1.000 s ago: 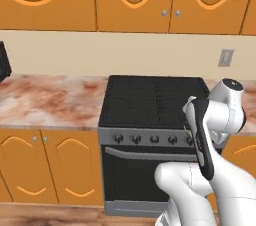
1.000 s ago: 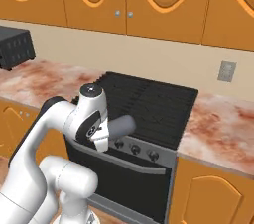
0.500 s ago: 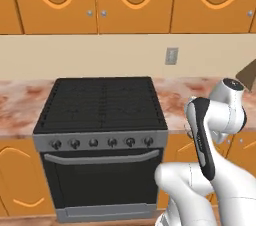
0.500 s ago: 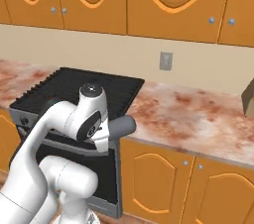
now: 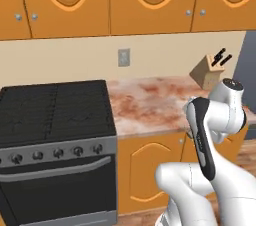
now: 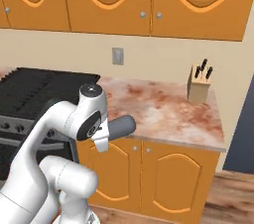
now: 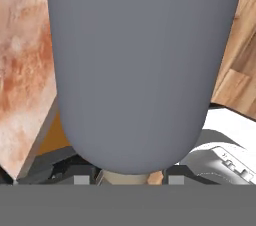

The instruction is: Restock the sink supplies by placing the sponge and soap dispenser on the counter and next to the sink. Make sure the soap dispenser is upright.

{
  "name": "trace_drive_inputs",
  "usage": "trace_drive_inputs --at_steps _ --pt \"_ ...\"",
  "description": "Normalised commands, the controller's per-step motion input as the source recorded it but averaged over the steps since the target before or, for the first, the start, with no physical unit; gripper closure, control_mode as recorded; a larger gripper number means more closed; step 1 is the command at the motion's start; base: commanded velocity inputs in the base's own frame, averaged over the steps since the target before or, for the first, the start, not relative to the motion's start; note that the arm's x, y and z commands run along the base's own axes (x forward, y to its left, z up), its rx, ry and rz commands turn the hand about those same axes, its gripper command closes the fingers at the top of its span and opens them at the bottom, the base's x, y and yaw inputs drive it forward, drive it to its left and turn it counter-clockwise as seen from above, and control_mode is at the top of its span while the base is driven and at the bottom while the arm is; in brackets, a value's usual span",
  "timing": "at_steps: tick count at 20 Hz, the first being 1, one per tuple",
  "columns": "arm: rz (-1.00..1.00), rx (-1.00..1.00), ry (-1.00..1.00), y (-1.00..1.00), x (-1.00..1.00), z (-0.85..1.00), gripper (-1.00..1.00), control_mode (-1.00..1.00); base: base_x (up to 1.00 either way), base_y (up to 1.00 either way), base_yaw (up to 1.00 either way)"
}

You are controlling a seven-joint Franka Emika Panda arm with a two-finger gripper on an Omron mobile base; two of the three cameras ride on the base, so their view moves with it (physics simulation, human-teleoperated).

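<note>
One large slate-grey body, the soap dispenser (image 7: 137, 65), fills most of your hand view, sitting close in front of the gripper (image 7: 125, 179) at the bottom edge. You cannot tell how far the jaws stand apart, nor confirm contact. Beyond it, the counter (image 7: 22, 65) occupies the left. In your right base view, a knife block (image 6: 199, 83) stands at upper right on the counter.

No legible text or labels.
</note>
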Motion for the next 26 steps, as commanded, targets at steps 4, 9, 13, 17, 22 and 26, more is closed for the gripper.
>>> trace_drive_inputs --at_steps 4,9,13,17,22,26 --pt "0.0 0.0 0.0 0.0 0.0 0.0 1.0 1.0 0.0 -0.49 -0.54" --pt "0.0 0.0 0.0 0.0 0.0 0.0 1.0 1.0 0.0 -0.27 -0.74" --pt "0.0 0.0 0.0 0.0 0.0 0.0 1.0 1.0 0.0 -0.16 -0.77" --pt "0.0 0.0 0.0 0.0 0.0 0.0 1.0 1.0 0.0 -0.21 -0.75" --pt "0.0 0.0 0.0 0.0 0.0 0.0 1.0 1.0 0.03 -0.2 -0.7" --pt "0.0 0.0 0.0 0.0 0.0 0.0 1.0 1.0 0.39 -0.35 -0.6"
